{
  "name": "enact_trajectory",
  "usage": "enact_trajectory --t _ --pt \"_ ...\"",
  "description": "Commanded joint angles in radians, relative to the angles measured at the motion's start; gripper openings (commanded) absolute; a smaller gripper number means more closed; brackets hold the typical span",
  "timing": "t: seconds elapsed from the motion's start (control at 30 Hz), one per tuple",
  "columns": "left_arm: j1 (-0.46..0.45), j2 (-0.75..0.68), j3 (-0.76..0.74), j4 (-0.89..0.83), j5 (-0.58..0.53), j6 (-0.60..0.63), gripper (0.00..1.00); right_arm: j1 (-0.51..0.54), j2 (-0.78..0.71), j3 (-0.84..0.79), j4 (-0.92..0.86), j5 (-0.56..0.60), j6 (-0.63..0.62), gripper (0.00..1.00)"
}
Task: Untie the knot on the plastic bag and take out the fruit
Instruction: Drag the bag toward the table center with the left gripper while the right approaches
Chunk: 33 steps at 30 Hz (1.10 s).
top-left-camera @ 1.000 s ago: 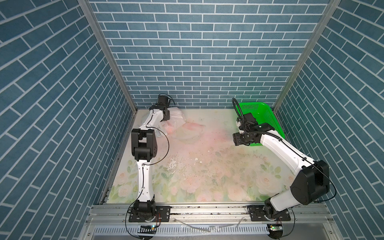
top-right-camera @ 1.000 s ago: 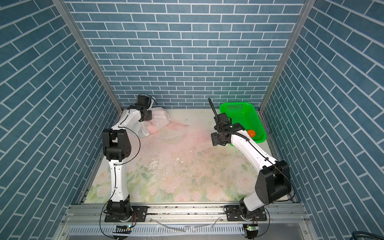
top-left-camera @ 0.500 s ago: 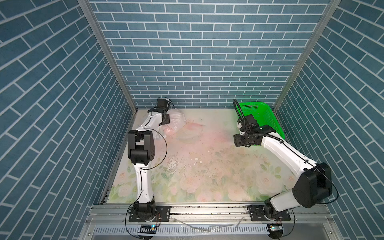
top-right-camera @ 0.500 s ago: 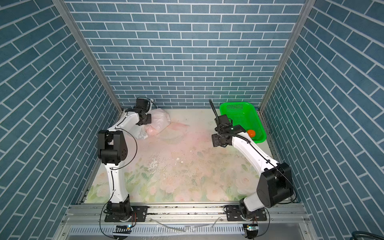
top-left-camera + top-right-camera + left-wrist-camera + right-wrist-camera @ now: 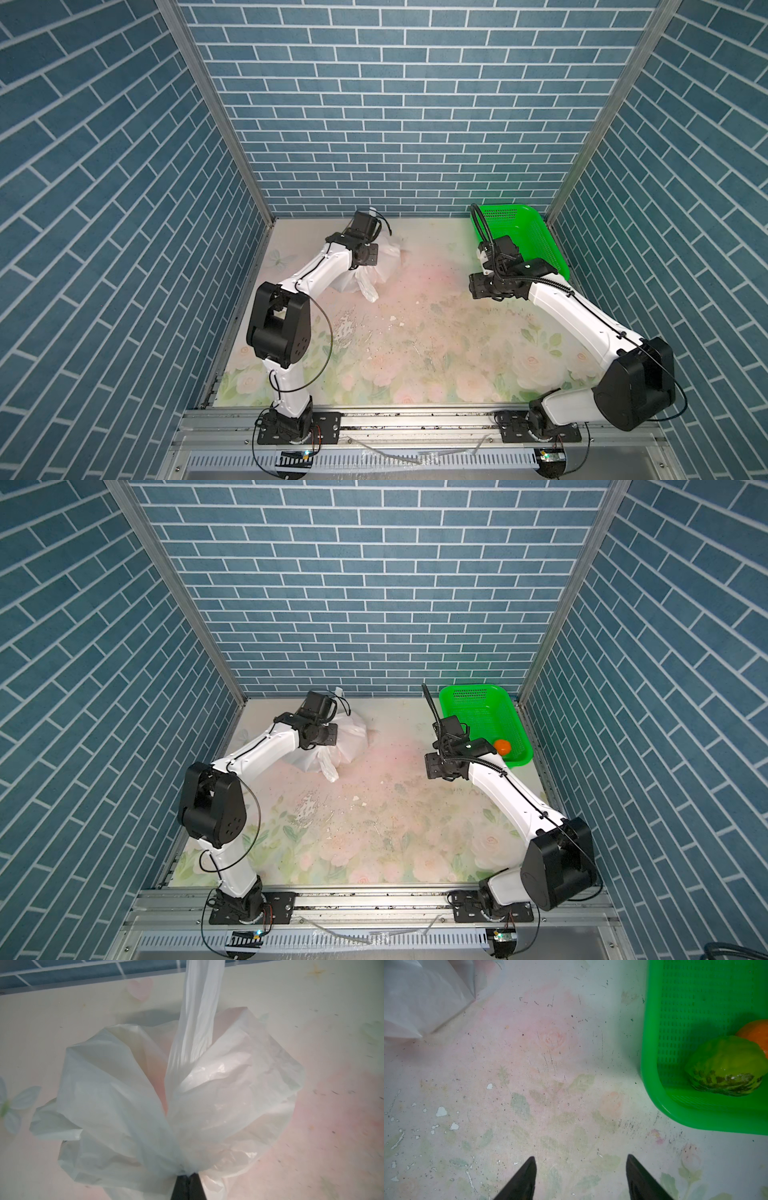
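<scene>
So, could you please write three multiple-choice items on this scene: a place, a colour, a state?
1. The basket stands on the table at: A the far right corner; B the near left corner; C the centre.
2. The small piece in the basket is: A blue; B orange; C purple.
3. The jaws of the left gripper are: A wide open; B shut on a banana; C shut on the plastic bag.
Answers: 1 A, it sits by the back wall's right end; 2 B, plainly orange in a top view; 3 C, white film is pinched between them.
</scene>
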<state>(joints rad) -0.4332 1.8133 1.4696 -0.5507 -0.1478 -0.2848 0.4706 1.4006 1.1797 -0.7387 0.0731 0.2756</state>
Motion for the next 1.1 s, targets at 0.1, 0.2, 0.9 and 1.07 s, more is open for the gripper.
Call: enact_trajectory --t 0.1,0.2,0.9,1.07 --pt "-0.197 -0.129 -0.117 -0.031 -0.028 -0.159 0.00 0.003 -0.059 -0.053 -0.005 -0.028 0.030 0.68" --pt "-0.283 -0.173 -0.166 -0.044 -0.035 -0.221 0.00 0.005 -0.077 -0.065 -0.005 -0.046 0.027 0.68" --pt "-0.302 -0.466 -0.381 -0.008 -0.043 -0.171 0.72 0.123 -0.141 -0.188 0.261 -0.323 -0.041 0.69" --pt "-0.283 -0.425 -0.401 0.067 0.050 -0.103 0.77 0.190 -0.068 -0.146 0.313 -0.296 -0.040 0.69"
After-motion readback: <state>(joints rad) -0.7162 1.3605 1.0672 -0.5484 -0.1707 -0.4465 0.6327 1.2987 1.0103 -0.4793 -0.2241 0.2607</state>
